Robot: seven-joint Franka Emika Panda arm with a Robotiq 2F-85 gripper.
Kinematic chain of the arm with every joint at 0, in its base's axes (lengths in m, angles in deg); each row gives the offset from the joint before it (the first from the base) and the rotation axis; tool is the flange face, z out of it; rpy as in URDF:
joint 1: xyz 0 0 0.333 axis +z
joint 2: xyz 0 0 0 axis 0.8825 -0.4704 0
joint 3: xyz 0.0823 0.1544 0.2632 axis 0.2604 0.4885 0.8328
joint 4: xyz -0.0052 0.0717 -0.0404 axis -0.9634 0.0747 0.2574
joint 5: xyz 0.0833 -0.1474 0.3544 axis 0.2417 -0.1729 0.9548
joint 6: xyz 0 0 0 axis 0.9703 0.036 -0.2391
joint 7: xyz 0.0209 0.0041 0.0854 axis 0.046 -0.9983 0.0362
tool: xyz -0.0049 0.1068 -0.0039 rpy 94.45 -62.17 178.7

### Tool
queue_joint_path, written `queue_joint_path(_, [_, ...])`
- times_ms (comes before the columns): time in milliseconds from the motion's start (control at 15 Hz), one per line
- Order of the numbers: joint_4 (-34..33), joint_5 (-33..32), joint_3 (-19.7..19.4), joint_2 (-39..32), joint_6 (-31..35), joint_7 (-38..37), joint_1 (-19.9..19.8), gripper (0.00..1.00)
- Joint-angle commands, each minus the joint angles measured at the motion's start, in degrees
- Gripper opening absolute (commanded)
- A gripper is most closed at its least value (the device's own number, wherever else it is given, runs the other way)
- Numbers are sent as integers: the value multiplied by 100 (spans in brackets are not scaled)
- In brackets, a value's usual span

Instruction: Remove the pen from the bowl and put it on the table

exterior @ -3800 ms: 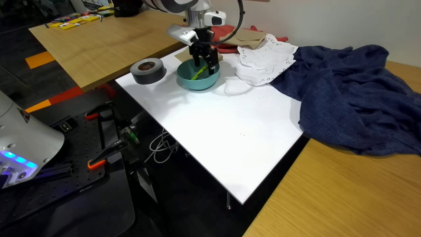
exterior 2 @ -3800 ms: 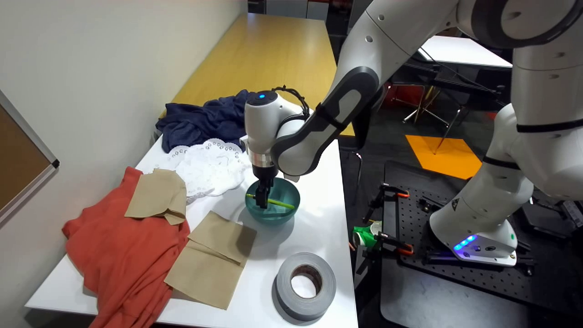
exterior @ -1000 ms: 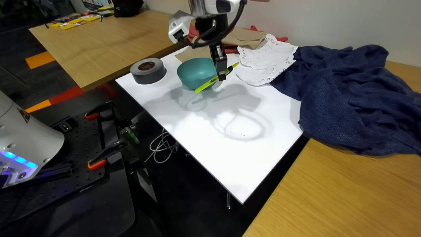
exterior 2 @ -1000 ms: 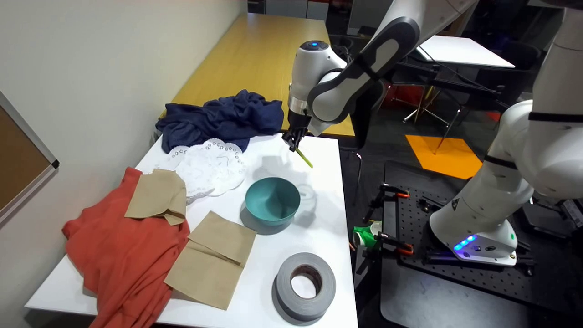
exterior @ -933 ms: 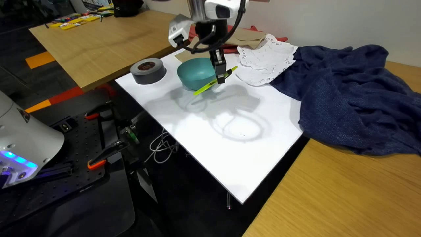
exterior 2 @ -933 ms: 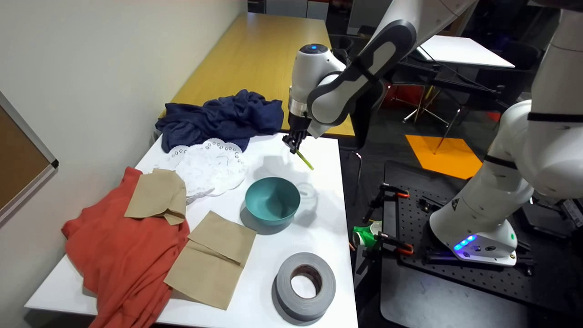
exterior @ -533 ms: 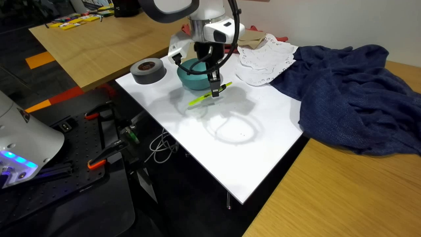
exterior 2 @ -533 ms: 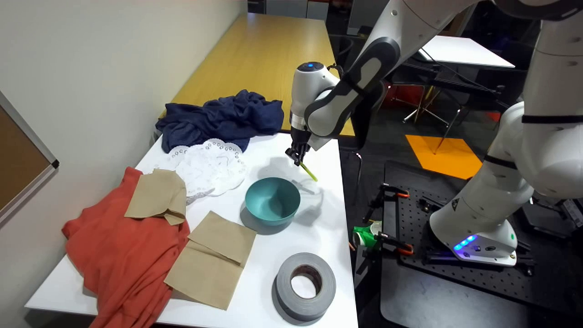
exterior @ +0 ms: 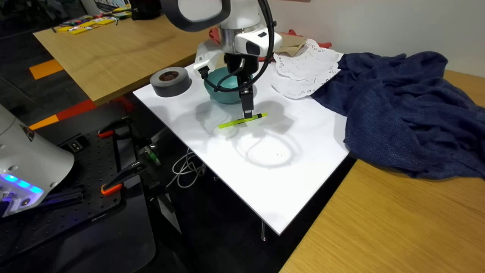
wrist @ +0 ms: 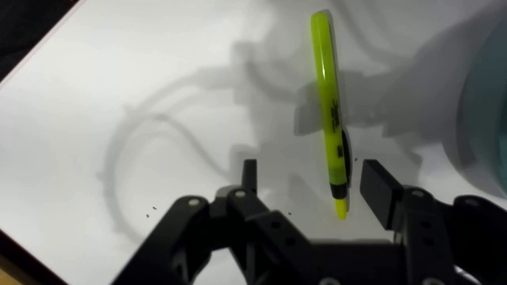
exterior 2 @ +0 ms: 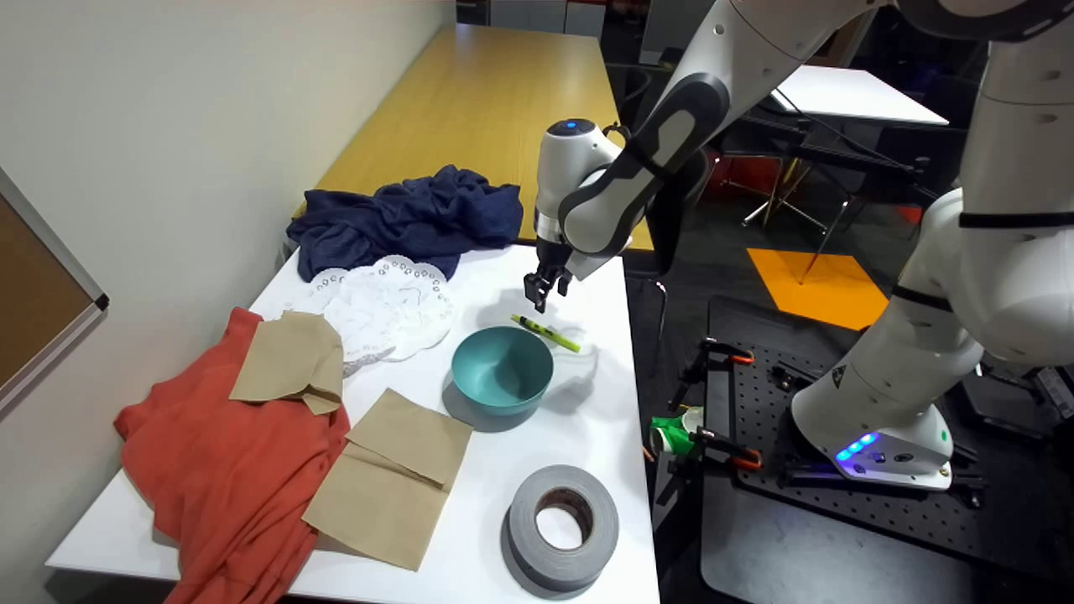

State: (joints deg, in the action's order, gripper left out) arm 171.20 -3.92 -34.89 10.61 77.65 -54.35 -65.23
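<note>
The yellow-green pen [exterior: 234,122] lies flat on the white table [exterior: 273,189], just beside the teal bowl [exterior 2: 502,404]. It also shows in an exterior view [exterior 2: 550,335] and in the wrist view [wrist: 326,95]. The bowl stands upright; its inside looks bare in an exterior view, and its wall [wrist: 483,114] shows at the right edge of the wrist view. My gripper [wrist: 309,174] is open above the pen's clip end, with a finger on either side and touching neither. In both exterior views the gripper [exterior 2: 550,299] is low over the table; the arm's cable partly covers the bowl [exterior: 221,96].
A grey tape roll [exterior 2: 527,537] stands near the table edge. White doilies [exterior 2: 394,310], brown napkins [exterior 2: 394,478], a red cloth [exterior 2: 235,453] and a navy cloth [exterior 2: 411,218] lie along the wall side. Wooden tables [exterior: 398,223] adjoin the white one.
The gripper closed round the pen, carried it out of the bowl and lowered it toward the table. Since half a second ago the fingers have opened and the pen has dropped flat onto the table.
</note>
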Motion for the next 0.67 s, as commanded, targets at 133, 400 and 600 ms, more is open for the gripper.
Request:
queue_joint_path(133, [-23, 237, 73, 24, 68, 116, -91, 100])
queue_joint_path(400, [-30, 341, 108, 37, 40, 141, -119, 100])
queue_joint_path(600, [-31, 230, 5, 3, -18, 3, -3, 100])
